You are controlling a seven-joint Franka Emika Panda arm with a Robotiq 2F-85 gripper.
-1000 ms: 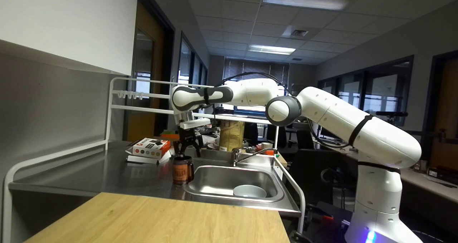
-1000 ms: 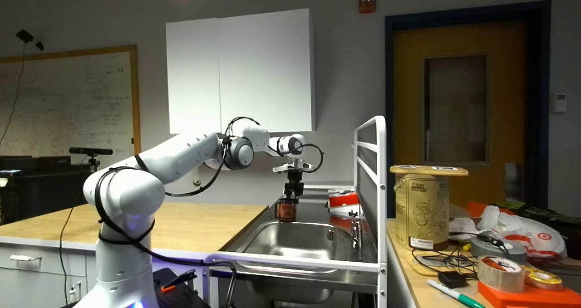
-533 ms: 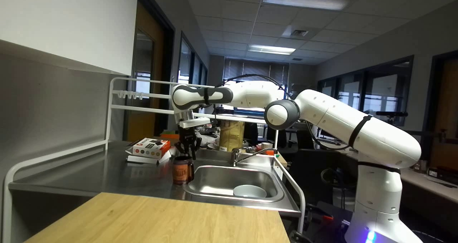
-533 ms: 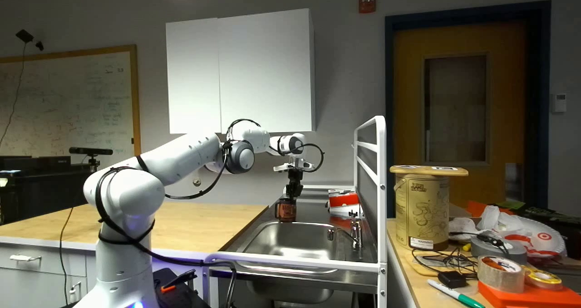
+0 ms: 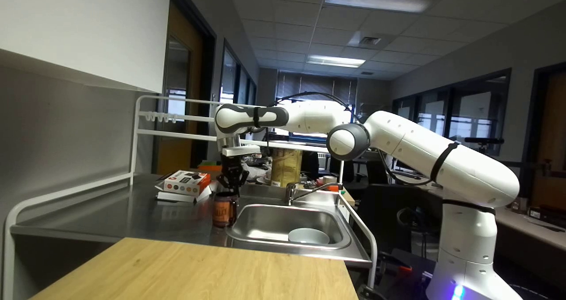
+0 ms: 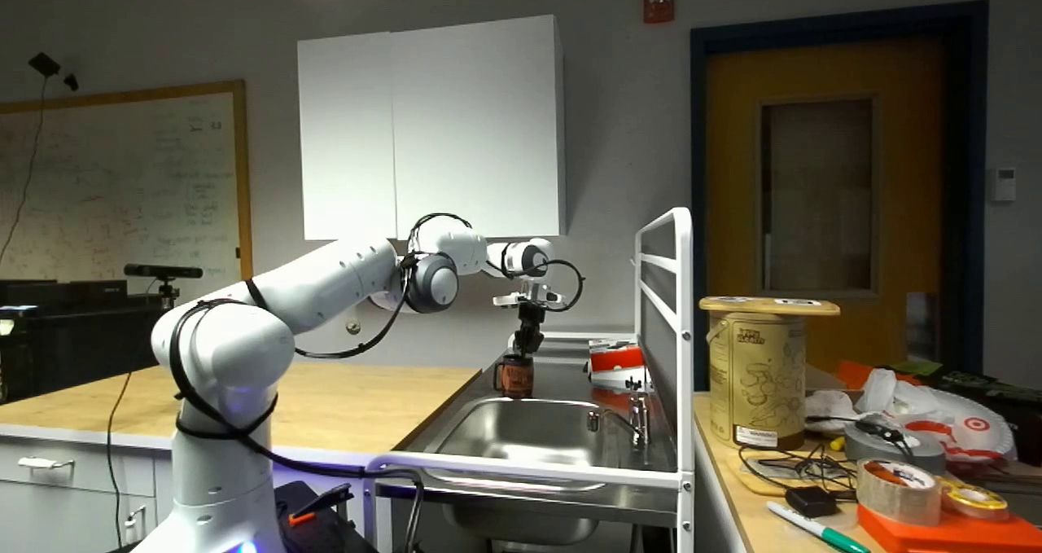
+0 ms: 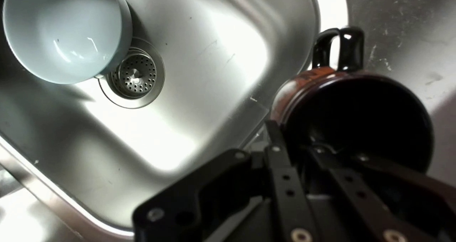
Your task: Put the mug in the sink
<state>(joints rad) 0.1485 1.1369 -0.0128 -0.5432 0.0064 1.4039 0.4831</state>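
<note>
The reddish-orange mug (image 5: 223, 210) with a black handle is on the steel worktop beside the sink (image 5: 283, 216), near the basin's edge. It leans slightly; whether its base touches the steel I cannot tell. My gripper (image 5: 233, 191) points down at the mug's rim from above. In the wrist view, one finger (image 7: 276, 138) lies outside the wall of the mug (image 7: 302, 81) on the sink side, and the other goes into the dark opening. The jaws are closed on the wall between them. The inner fingertip is hard to make out in the shadow.
A pale bowl (image 7: 67, 31) sits in the basin by the drain (image 7: 137, 74). The faucet (image 5: 292, 194) rises behind the sink. A white-and-red box (image 5: 185, 183) lies on the worktop behind the mug. White rails (image 6: 521, 467) border the sink, and a wooden countertop (image 5: 199, 269) adjoins it.
The jaws have come together from wide apart and closed on the mug's wall. The arm's elbow dipped a little, and the mug has just shifted and tilted slightly.
</note>
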